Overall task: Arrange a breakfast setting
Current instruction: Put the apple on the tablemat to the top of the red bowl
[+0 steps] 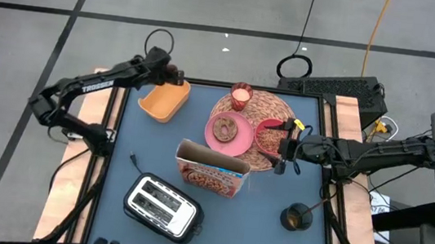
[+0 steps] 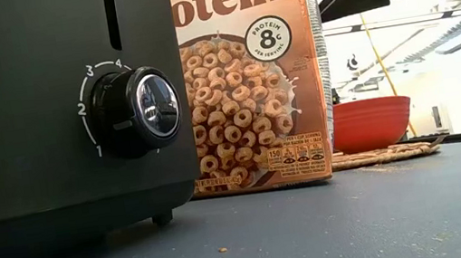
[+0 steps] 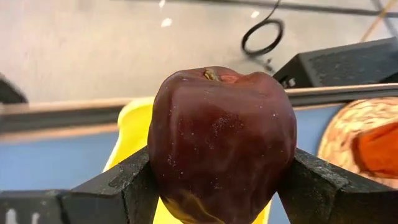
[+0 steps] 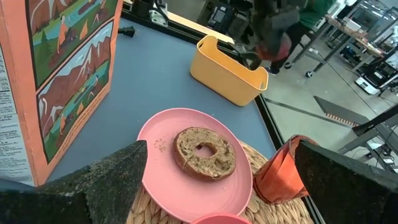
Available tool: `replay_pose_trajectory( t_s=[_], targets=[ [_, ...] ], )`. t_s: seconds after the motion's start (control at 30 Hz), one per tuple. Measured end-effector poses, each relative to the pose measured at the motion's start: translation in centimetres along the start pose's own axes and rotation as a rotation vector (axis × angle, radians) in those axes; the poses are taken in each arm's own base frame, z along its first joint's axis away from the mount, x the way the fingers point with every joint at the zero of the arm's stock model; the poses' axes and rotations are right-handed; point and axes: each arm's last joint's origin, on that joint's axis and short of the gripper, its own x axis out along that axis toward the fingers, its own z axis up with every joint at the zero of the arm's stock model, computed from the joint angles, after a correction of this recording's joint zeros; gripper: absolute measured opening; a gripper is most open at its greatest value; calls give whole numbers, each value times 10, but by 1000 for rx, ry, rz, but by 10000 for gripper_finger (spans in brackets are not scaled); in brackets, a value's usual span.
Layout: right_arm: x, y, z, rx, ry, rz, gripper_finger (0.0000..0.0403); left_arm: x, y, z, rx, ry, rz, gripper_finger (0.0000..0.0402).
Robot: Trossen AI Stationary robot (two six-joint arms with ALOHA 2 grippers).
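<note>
Step in hand: the left gripper [image 1: 175, 74] held the dark red, round, glossy fruit [image 3: 222, 144] above the yellow plastic bin [image 1: 163, 100] at the far left of the blue tabletop [image 1: 262, 234], its jaws pinching the fruit by its two sides.
Setting so far: the round woven straw mat [image 1: 278, 109] carried the pink plate [image 1: 231, 142] with the brown ring-shaped bagel [image 1: 224, 128] on it, the smaller red bowl [image 1: 268, 136] beside the plate, and the small glass [image 1: 240, 96] at the mat's far edge.
Right arm: the right gripper [image 1: 283, 150] hung over the red bowl, jaws spread wide and empty.
Next move, as a judgement: carrying the fruit across to the mat and lowering it on a bare patch.
Edges: the bin's rim lay just below the fruit; the tall brown cereal box [image 1: 212, 171] stood just beside the plate.
Open room: bare tabletop lay between bin and mat; the black toaster [image 1: 160, 207] stood well apart.
</note>
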Motion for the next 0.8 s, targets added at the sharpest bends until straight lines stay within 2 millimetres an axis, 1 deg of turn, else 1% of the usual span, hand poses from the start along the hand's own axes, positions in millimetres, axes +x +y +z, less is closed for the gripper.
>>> replay_pose_trajectory(
  t_s=[0.2, 0.3, 0.4, 0.53, 0.6, 0.8],
  targets=[
    [0, -1, 1, 29, -8, -4, 396, -20, -11, 11, 138, -128, -132, 266],
    [1, -4, 1, 95, -11, -20, 396, -27, -22, 15, 222, -193, -254, 266],
    [3, -12, 3, 177, -41, -64, 396, -33, -33, 18, 306, -248, -389, 266],
    [5, -26, 9, 270, -130, -140, 396, -43, -50, 21, 389, -341, -571, 266],
    [5, -34, 13, 296, -192, -150, 396, -48, -57, 22, 413, -389, -642, 266],
    [4, -59, 24, 373, -415, -183, 396, -61, -76, 17, 465, -477, -764, 266]
  ],
)
